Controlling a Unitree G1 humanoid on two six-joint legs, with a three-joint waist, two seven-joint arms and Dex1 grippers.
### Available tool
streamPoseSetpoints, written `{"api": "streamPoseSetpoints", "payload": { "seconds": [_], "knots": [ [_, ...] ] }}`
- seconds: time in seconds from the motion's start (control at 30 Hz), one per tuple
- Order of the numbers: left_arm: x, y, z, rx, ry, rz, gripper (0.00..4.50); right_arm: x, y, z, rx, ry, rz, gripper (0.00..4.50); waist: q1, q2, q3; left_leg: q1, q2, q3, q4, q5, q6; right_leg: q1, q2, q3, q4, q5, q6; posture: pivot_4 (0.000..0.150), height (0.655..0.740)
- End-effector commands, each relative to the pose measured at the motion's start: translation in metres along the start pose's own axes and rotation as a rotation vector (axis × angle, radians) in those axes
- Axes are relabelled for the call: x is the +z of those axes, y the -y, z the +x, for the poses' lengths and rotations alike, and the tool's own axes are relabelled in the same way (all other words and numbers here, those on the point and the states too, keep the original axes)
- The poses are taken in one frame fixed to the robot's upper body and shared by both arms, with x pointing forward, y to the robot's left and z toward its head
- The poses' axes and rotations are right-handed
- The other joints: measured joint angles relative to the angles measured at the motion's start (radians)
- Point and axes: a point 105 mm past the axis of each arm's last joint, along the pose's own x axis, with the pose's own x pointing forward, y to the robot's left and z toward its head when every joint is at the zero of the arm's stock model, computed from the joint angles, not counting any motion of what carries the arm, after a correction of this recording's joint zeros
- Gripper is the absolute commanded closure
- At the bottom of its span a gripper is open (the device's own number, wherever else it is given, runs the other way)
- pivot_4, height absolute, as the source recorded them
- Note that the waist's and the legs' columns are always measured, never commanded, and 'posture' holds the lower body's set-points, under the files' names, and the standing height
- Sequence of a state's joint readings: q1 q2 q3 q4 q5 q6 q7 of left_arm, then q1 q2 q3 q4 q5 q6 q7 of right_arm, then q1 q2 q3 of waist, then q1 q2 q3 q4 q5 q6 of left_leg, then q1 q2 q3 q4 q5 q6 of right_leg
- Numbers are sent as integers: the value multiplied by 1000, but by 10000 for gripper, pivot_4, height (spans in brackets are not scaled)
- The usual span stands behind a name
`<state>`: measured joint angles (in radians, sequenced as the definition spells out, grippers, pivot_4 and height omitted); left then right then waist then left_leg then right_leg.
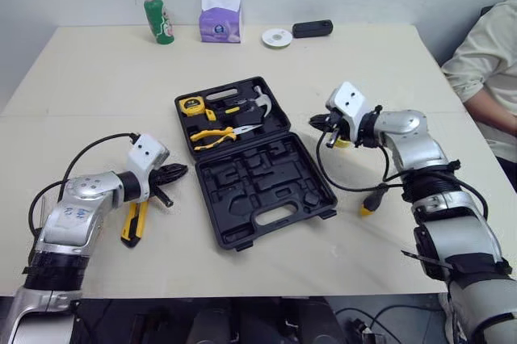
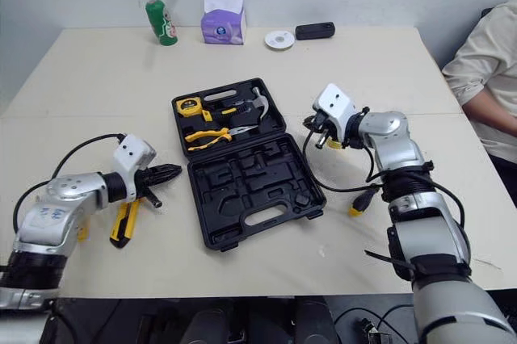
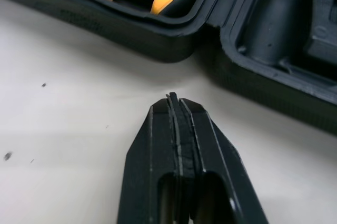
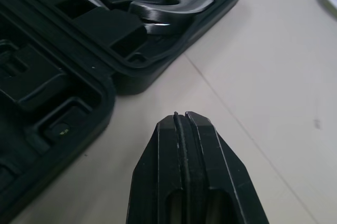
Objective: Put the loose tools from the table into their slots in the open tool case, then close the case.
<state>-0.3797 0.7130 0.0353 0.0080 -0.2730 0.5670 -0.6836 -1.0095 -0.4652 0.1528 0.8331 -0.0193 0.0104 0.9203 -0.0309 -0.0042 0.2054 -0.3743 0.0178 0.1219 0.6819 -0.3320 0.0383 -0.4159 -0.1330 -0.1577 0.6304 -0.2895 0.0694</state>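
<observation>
A pale table (image 1: 97,77) holds everything. Near its front left edge a yellow knife (image 1: 133,223) lies loose beside the left gripper (image 1: 174,173), pinched tight on nothing. The open tool case (image 1: 266,186) sits in the middle. The right gripper (image 1: 317,122), also pinched empty, is by its right side. A green can (image 1: 159,20) stands at the far edge.
</observation>
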Motion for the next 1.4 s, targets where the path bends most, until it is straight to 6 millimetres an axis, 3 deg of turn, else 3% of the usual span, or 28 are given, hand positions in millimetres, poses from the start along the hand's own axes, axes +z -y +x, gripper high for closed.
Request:
{"api": "streamPoseSetpoints", "payload": {
  "seconds": [0.03,0.4,0.57,0.77,0.9,1.1,1.4],
  "knots": [
    [12,-3,4,13,40,14,44170,11,1,9,-19,19,-50,45000,0,0,0,0,0,0,0,0,0,0,0,0,0,0,0,1500,7316],
    [20,2,20,2,72,-14,44170,14,-18,33,33,22,-76,45000,0,0,0,0,0,-1,1,0,0,1,0,0,1,0,0,1500,7316],
    [15,10,25,-17,63,-10,44170,22,-29,34,110,67,-98,45000,0,0,0,1,0,-2,1,1,0,2,0,0,1,0,0,1500,7316],
    [12,26,30,-74,50,21,44170,20,-40,26,192,91,-108,45000,0,0,0,1,0,-2,1,1,0,2,0,0,1,0,0,1500,7316],
    [13,39,26,-151,51,55,44170,19,-62,14,302,121,-122,45000,2,0,0,1,0,-2,1,0,0,2,0,0,0,0,0,1500,7316],
    [0,59,12,-292,-2,117,44170,15,-90,-6,398,131,-130,45000,2,0,0,1,0,-2,0,0,0,2,0,0,-1,0,0,1500,7316],
    [-4,54,9,-301,-9,142,44170,11,-109,-29,439,105,-128,45000,5,0,0,3,0,-2,0,0,0,4,-1,0,-1,0,0,1500,7316]
  ]
}}
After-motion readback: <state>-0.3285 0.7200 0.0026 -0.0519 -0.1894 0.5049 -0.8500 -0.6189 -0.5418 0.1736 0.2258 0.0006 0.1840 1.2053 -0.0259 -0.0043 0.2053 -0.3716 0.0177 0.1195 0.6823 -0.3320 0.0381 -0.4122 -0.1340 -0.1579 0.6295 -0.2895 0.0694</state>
